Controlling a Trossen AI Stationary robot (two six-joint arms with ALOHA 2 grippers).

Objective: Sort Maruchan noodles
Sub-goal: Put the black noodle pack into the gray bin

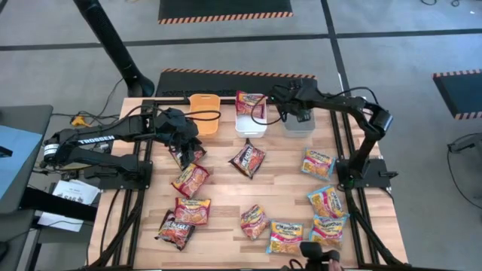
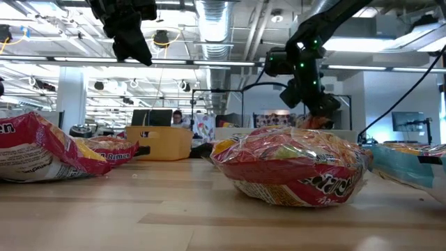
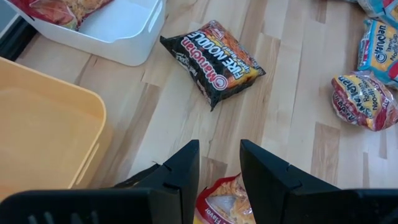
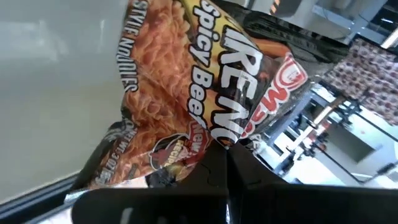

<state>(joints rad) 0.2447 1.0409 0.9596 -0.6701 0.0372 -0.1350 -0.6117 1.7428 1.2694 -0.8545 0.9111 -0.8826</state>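
Note:
My right gripper (image 1: 295,113) hangs over the grey bin (image 1: 300,126) at the table's far edge, shut on a dark red-black Fire Spicy Beef packet (image 4: 186,81). My left gripper (image 1: 188,143) stays raised near the orange bin (image 1: 203,114), its fingers part-way apart with nothing between them. The white bin (image 1: 250,124) has a red packet (image 1: 251,102) leaning in it. Another dark packet (image 3: 214,62) lies flat on the table between the arms. My left gripper holds nothing between its two fingers, which slant down toward the table's right. A reddish packet lies on the table below the fingers (image 1: 187,156), and the gripper hides most of it. My right gripper pinches the dark packet by an end edge (image 4: 208,146) between its shut fingers. The fingers slant down over the grey bin. The packet reaches out past the fingertips, clear of the table, and shows as an orange bit (image 2: 315,120) under the gripper.
Loose packets lie over the table's near half: red-orange ones (image 1: 190,179) (image 1: 193,209) (image 1: 254,220), a dark one (image 1: 175,229), and yellow-and-blue ones on the right (image 1: 318,162) (image 1: 326,199) (image 1: 285,235). The three bins line the far edge.

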